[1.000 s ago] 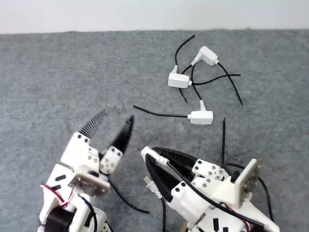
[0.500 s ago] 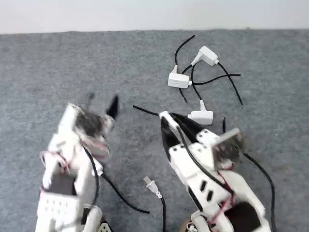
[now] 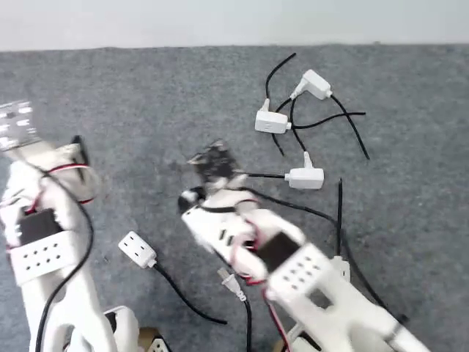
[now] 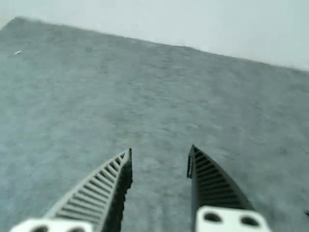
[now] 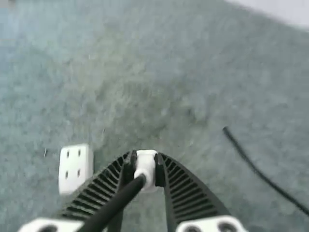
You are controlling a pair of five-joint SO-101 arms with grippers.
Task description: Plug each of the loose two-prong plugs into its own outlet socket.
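My right gripper [image 5: 145,155] is shut on a small white plug [image 5: 146,169] whose black cord runs back between the fingers. To the left of it on the grey mat lies a white outlet socket [image 5: 75,168]. In the high view that socket [image 3: 138,249] lies front left with its black cord, and the right gripper [image 3: 188,199] hangs to its upper right. A loose two-prong plug [image 3: 229,281] lies near the front. My left gripper [image 4: 159,159] is open over bare mat, and in the high view [image 3: 78,149] it is at the far left.
Three more white cord ends with black leads lie at the back right: one [image 3: 272,122], one [image 3: 316,84] and one [image 3: 305,177]. A black cord [image 5: 263,175] crosses the mat beside the right gripper. The grey mat [image 3: 146,95] ends at a pale wall behind.
Both arms have swung left and come down. The left arm moved off the socket, which now shows. The right gripper carried its white plug from the front centre towards that socket.
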